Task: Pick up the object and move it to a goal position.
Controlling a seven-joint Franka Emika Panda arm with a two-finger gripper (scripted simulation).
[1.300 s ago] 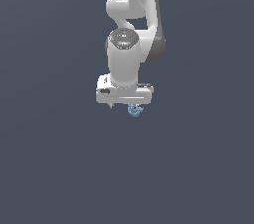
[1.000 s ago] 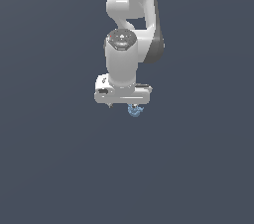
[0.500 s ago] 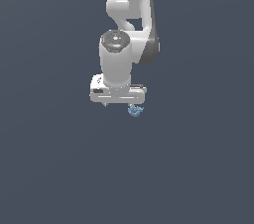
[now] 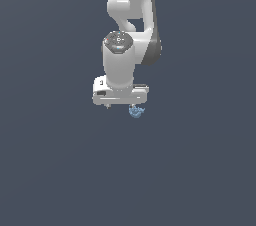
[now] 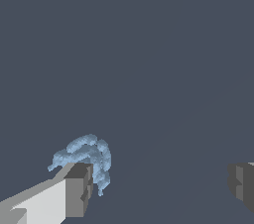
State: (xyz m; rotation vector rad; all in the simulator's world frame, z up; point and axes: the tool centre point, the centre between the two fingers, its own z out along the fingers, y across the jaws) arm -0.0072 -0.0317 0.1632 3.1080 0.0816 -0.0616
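No container shows in either view; the only loose thing is the object point(image 4: 136, 112), a tiny light-blue lump set against a flat, uniform dark grey-blue ground with no visible texture.

In the exterior view the white arm point(image 4: 131, 5) comes down from the top edge and its smooth cylindrical wrist points down, ending in the broad flat body of the tool point(image 4: 121, 104). The object peeks out just under the tool's lower edge, toward the exterior view's right end of it. The fingers themselves are too small there to tell apart.

The wrist view shows what the exterior view hides. Two blocky grey fingertips point(image 5: 78, 190) stand far apart, one at each side of the frame, so the tool is spread wide and grips nothing. The object point(image 5: 85, 159) sits right against one fingertip, at its tip and outer face rather than in the middle of the gap; whether it actually touches cannot be told. Up close it is a knobbly cluster of curved, ridged lobes, irregular and matte, while the fingertips are plain, hard-edged blocks.
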